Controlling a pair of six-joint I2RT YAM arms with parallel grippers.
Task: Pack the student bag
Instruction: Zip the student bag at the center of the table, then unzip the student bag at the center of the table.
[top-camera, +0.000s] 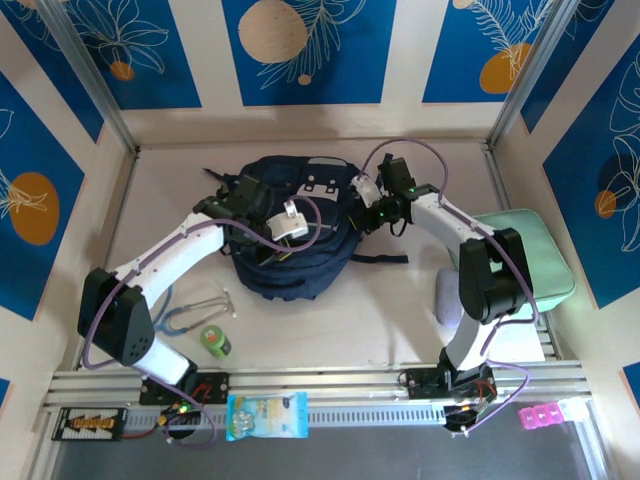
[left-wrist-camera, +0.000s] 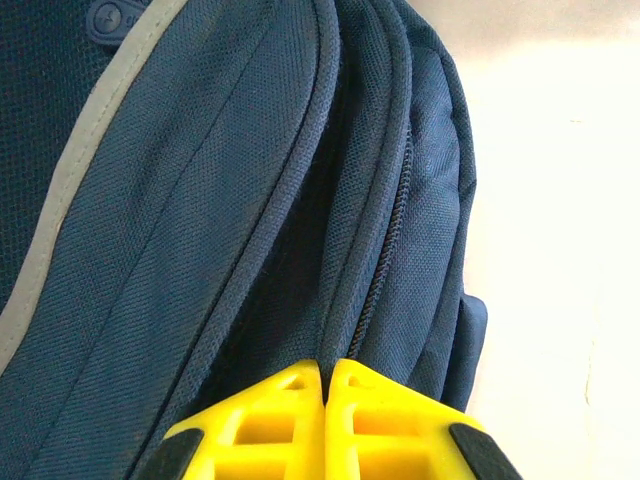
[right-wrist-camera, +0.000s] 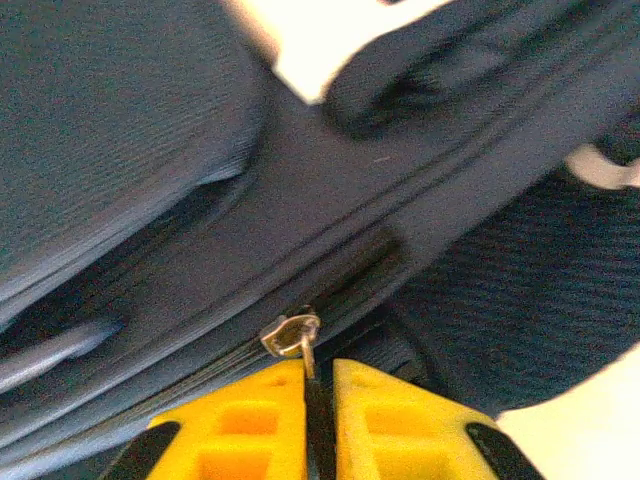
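Top external view: the student bag (top-camera: 300, 268) lies on the desk, midway between the side edges and toward the far edge, with an arm reaching in from each side. In the left wrist view the left gripper (left-wrist-camera: 325, 374) has its fingers pressed together against a piped seam of the bag. Whether any cloth is caught between them cannot be told. In the right wrist view the right gripper (right-wrist-camera: 318, 372) is pinched narrow on the small metal zip pull (right-wrist-camera: 293, 335), which hangs between its fingers. To do this step well, the left side should likely anchor the bag while the right draws the pull steadily along the zip track (right-wrist-camera: 210, 368), in line with the teeth. A sideways tug could slip the thin tab free.
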